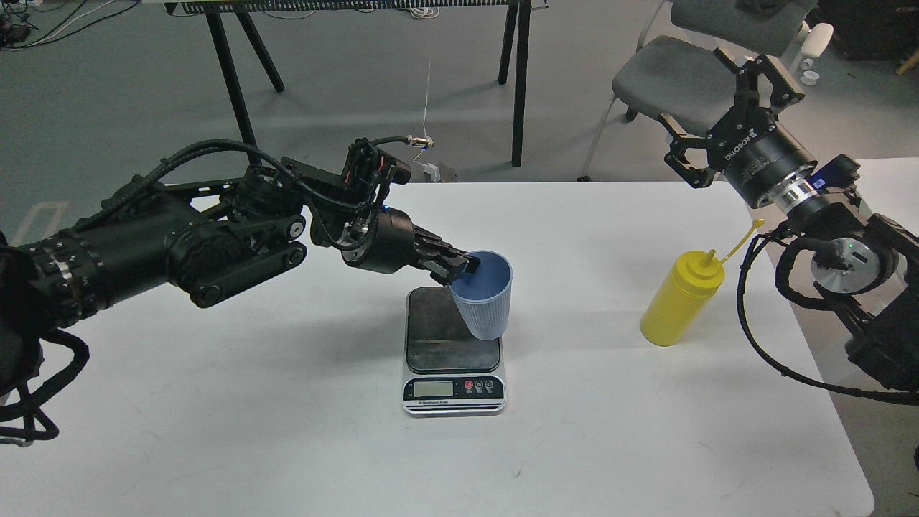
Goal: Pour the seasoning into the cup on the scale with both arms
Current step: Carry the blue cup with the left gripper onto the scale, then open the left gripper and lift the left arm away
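Note:
My left gripper (pixel 463 267) is shut on the left rim of the light blue ribbed cup (pixel 488 301). The cup tilts a little, its base over the right part of the scale's dark platform; I cannot tell whether it rests on it. The scale (pixel 453 350) sits at the table's middle with its LCD and red buttons facing me. The yellow seasoning bottle (pixel 678 299) stands on the table to the right, cap held up on its tether. My right gripper (pixel 725 97) is open, raised beyond the table's far right corner, well above and behind the bottle.
The white table (pixel 287 402) carries only the scale, cup and bottle. A grey chair (pixel 668 68) stands behind the right gripper. Black table legs (pixel 520 79) stand on the floor beyond the far edge.

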